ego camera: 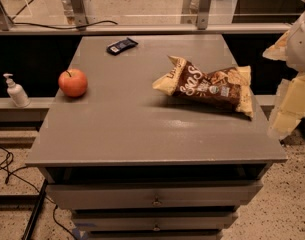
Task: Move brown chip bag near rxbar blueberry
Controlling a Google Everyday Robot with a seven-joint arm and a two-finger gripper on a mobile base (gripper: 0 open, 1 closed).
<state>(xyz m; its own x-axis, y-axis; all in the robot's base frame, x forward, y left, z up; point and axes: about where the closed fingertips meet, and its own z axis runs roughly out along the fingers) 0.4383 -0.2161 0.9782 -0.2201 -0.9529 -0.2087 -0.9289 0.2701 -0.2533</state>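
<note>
Brown chip bag (208,85) — near end effector (291,100) at right edge

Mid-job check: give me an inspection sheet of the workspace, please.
Surface: grey cabinet top, drawers below.
Job's things: brown chip bag lying on the right side; dark snack bar near the far edge, well apart from it.
Clutter: apple on the left.
Grippers: gripper at the right edge of view, beside the cabinet, not touching the bag.
Cables: black cables on the floor at left; another along the far rail.
Surroundings: pump bottle on a ledge at left.
</note>
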